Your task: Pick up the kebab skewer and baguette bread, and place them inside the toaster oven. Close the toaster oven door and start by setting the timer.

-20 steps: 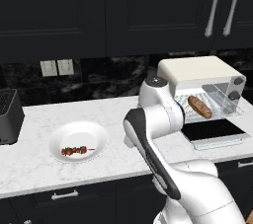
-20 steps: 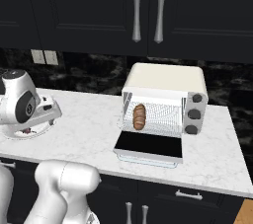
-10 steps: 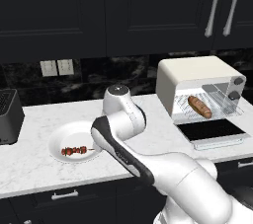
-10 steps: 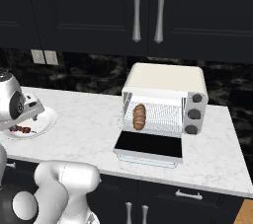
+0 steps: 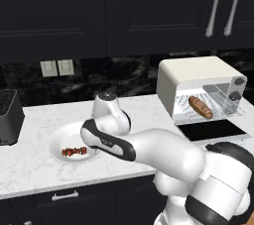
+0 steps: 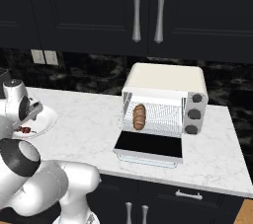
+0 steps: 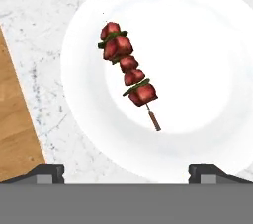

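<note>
Your fingers (image 7: 127, 171) hang spread wide above the plate (image 7: 207, 45).
The kebab skewer (image 7: 129, 79) lies ahead of them, between both tips, untouched.

The white marble counter (image 5: 34, 162) runs along the dark backsplash wall. Directly on it lie three items. A white plate (image 7: 197, 45) sits below the jaws, which stand wide apart above its near rim. On the plate, ahead of the jaws and between their lines, rests a kebab skewer (image 7: 129, 76), its bare stick end pointing back toward the jaws. Far to the jaws' right stands a cream toaster oven (image 6: 163, 97), its door (image 6: 149, 146) folded down flat over the counter. A black toaster (image 5: 9, 117) stands on the opposite side of the plate, near the counter's end.
</note>
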Motion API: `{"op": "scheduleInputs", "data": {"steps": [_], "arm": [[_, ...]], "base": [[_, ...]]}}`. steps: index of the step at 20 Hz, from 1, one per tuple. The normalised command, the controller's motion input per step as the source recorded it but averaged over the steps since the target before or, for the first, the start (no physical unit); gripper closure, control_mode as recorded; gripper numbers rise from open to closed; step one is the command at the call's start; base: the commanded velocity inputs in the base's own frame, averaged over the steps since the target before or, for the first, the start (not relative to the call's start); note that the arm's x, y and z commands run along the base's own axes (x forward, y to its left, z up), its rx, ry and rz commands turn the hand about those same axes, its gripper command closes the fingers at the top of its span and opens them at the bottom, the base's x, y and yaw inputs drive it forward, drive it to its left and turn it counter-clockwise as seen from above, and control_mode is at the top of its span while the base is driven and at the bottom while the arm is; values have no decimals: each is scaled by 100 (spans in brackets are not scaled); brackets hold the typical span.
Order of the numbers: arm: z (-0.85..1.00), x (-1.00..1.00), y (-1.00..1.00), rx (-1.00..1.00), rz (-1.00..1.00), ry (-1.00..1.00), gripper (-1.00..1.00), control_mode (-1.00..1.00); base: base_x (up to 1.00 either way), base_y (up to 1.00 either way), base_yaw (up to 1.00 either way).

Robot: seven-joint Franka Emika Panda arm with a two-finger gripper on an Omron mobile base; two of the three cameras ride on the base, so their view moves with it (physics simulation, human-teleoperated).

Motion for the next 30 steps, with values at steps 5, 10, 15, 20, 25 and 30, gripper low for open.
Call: {"op": "scheduleInputs", "data": {"steps": [5,10,15,20,25,30], "arm": [[-30,40,40,0,21,5,-100,-100],[-24,36,31,-5,3,4,-100,-100],[-29,18,19,-11,0,3,-100,-100],[-24,13,26,-8,0,1,-100,-100],[-25,17,12,-4,0,0,-100,-100],[-21,2,0,-3,0,1,-100,-100]], "base": [[0,0,0],[0,0,0],[0,0,0],[0,0,0],[0,0,0],[0,0,0]]}}
